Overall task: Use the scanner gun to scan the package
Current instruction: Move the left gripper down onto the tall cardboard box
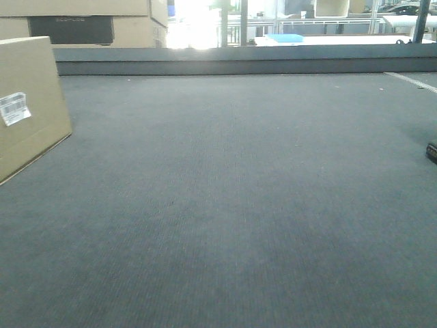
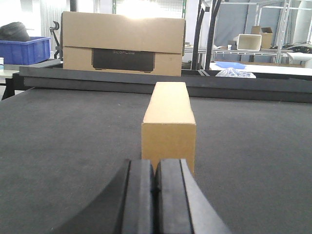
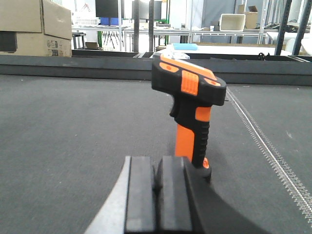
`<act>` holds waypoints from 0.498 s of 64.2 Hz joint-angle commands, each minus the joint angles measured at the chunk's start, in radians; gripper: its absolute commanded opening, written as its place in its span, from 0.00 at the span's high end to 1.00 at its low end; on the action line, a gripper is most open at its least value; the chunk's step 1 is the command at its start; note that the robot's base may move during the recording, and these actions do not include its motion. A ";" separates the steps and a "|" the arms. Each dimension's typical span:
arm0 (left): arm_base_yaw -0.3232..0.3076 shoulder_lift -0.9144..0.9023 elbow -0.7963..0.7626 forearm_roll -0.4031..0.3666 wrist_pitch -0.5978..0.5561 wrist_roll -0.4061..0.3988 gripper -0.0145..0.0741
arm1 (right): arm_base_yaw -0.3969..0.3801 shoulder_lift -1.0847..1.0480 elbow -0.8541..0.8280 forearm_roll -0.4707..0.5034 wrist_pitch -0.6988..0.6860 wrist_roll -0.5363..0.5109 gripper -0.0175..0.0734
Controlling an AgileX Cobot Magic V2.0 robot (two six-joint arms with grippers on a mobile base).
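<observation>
The package (image 2: 168,131), a plain brown box, stands on the dark mat straight ahead of my left gripper (image 2: 156,163), narrow end toward it. The left jaws are pressed together with nothing between them, a short way from the box. In the front view the package (image 1: 27,102) is at the far left with its white label (image 1: 13,108) showing. The scanner gun (image 3: 192,97) stands upright on its black base, orange handle below a black head. My right gripper (image 3: 157,161) is shut and empty just in front of it, slightly left of the handle.
A large carton with a dark printed panel (image 2: 122,44) stands behind the mat's raised back edge (image 2: 97,80); a blue bin (image 2: 27,48) is to its left. A small black object (image 1: 431,152) shows at the front view's right edge. Shelving and tables stand behind.
</observation>
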 commanded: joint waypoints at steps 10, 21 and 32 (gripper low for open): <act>0.003 -0.003 -0.004 0.001 -0.019 0.000 0.96 | -0.004 -0.004 -0.001 0.000 -0.018 0.000 0.99; 0.003 -0.003 -0.004 0.001 -0.019 0.000 0.96 | -0.004 -0.004 -0.001 0.000 -0.018 0.000 0.99; 0.003 -0.003 -0.004 0.001 -0.019 0.000 0.96 | -0.004 -0.004 -0.001 0.000 -0.018 0.000 0.99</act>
